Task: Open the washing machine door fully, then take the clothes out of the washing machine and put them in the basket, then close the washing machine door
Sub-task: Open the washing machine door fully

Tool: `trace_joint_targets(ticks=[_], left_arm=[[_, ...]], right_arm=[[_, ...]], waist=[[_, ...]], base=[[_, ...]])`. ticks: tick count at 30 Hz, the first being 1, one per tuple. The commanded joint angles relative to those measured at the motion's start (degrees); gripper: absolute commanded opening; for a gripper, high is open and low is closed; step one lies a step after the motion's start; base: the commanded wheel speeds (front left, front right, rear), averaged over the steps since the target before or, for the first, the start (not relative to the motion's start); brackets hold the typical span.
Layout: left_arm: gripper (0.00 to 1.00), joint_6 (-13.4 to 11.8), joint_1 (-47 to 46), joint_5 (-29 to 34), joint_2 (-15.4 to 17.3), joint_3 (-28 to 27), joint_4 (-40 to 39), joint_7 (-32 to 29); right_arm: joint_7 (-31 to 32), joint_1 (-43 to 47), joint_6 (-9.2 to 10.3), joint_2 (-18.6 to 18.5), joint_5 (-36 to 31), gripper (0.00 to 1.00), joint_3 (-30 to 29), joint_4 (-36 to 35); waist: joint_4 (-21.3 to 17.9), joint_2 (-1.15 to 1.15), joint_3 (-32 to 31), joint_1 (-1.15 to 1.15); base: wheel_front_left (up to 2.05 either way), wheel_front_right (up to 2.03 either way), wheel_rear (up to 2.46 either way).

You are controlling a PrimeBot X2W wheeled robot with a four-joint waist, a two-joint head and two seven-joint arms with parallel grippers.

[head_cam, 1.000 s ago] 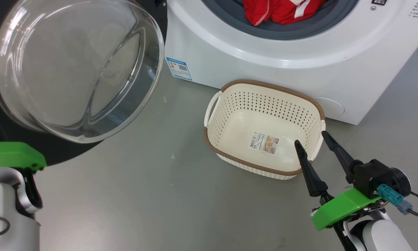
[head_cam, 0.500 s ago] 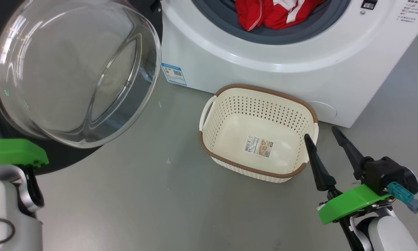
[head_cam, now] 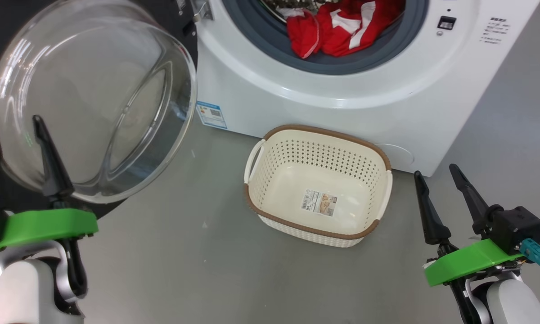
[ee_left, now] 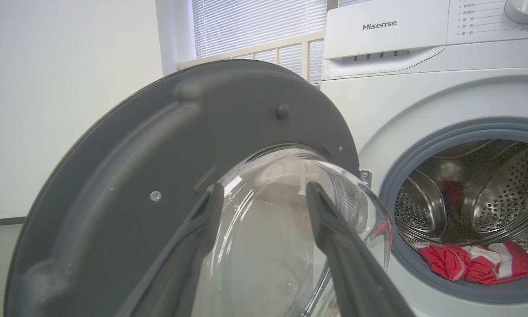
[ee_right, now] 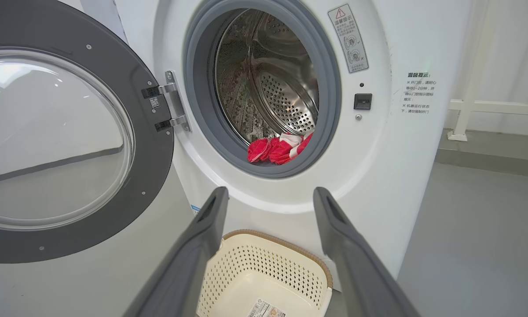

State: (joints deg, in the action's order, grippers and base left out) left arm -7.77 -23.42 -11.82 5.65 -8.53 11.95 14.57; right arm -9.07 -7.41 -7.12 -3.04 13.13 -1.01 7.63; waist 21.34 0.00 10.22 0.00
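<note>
While the washing machine door (head_cam: pixel 90 90) is standing open, we are holding our left end effector (head_cam: pixel 20 157) and right end effector (head_cam: pixel 435 173) spread wide, gripping nothing. The clothes (head_cam: pixel 342 31) are lying at the washing machine (head_cam: pixel 297 108) drum's front lip. They are looking soft, light and limp, so we are judging a bunched red fold the best hold.

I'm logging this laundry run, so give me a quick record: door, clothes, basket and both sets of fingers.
door: washing machine door swung open, left of the opening
clothes: red and white clothes inside the washing machine, at its front lip
basket: basket before the machine, no clothes in it
left gripper: fingers open, holding nothing, by the door glass
right gripper: fingers open, holding nothing, right of the basket
</note>
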Motion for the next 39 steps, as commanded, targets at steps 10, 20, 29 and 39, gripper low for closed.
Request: trace_joint_targets(ticks=[10, 20, 29, 39], left_arm=[[1.0, 5.13, 2.92, -0.82, 0.56, 5.5, -9.34, -3.14], [1.0, 6.52, 5.41, -2.83, -0.77, 7.97, -10.54, -1.79], [1.0, 7.62, 8.99, -2.4, 0.42, 9.45, -8.86, -2.22], [1.0, 6.76, 14.42, -3.36, 0.6, 9.09, -10.15, -2.79]], right_arm=[[-4.03, -2.84, -0.36, 0.16, -1.75, 1.0, -0.72, -1.67], [-5.63, -1.42, -0.36, 0.16, -1.15, 1.0, -0.63, -2.62], [-5.88, 1.25, -0.36, 0.16, -1.3, 1.0, -1.95, -2.87], [-5.92, 4.39, -0.36, 0.16, -0.91, 1.0, -1.86, -4.93]], waist=[[-6.02, 0.0, -0.88, 0.0], [-12.49, 0.0, -1.6, 0.0], [-18.28, 0.0, -3.77, 0.0], [-23.02, 0.0, -5.59, 0.0]], base=[[0.0, 0.0, 0.0], [0.0, 0.0, 0.0], [0.0, 0.0, 0.0], [0.0, 0.0, 0.0]])
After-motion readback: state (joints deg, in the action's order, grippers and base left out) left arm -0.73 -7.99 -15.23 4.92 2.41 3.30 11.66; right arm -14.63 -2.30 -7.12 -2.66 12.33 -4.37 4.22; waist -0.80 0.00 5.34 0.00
